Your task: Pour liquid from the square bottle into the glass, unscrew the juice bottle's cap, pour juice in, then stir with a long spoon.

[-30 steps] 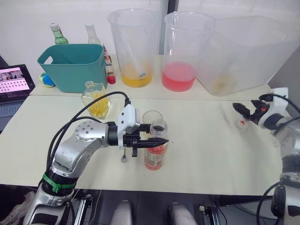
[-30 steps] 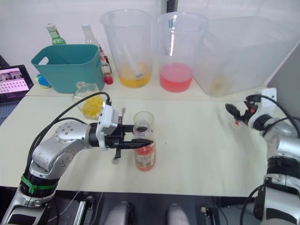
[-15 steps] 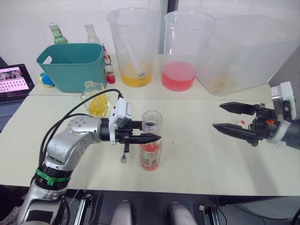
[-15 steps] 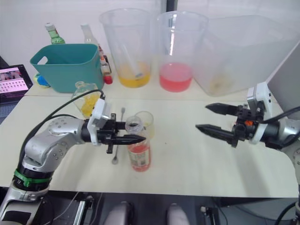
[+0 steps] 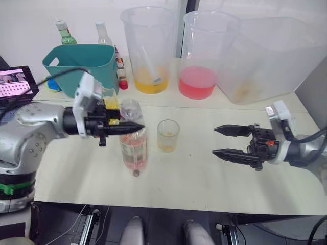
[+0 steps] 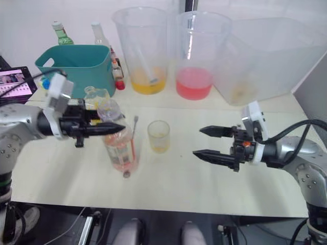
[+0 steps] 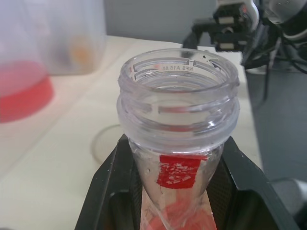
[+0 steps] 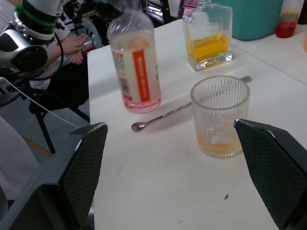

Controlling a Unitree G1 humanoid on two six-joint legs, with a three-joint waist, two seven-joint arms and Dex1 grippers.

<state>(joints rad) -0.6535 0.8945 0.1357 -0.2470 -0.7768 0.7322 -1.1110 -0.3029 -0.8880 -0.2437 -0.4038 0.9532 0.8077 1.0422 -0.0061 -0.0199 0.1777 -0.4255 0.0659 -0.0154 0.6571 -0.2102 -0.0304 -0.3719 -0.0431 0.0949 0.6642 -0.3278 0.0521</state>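
The bench [image 5: 204,173] carries two huge clear beakers and a large clear rectangular bin along its back edge, one with a yellow pool [image 5: 148,51], one with a pink pool [image 5: 210,53], the bin [image 5: 265,56] nearly dry, and a teal tub [image 5: 82,69] stands to their left. In front of the tub sits the square bottle [image 8: 209,36], its yellow contents low, partly hidden behind the left arm. The left claw [image 5: 127,127] is clamped on the neck of the juice bottle [image 5: 134,145], which it holds upright and, to my eye, just off the bench; the left wrist view looks straight down on the bare threaded mouth, so the cap is already off. The glass [image 5: 168,135] stands on the bench just to the right of that bottle, a thin layer of amber liquid in its bottom, so I judge the first pour done. That is what the coming pour turns on: the bottle's long axis is vertical, the glass lies toward the robot's right of the left claw, close by, and the left arm is much the nearer. The right claw [image 5: 232,142] hangs well apart on the far side of the glass, jaws spread wide and holding nothing. One long spoon [image 8: 189,109] lies flat on the bench between bottle and glass. At the back stand one green bottle [image 5: 64,33] and one clear one [image 5: 103,34].
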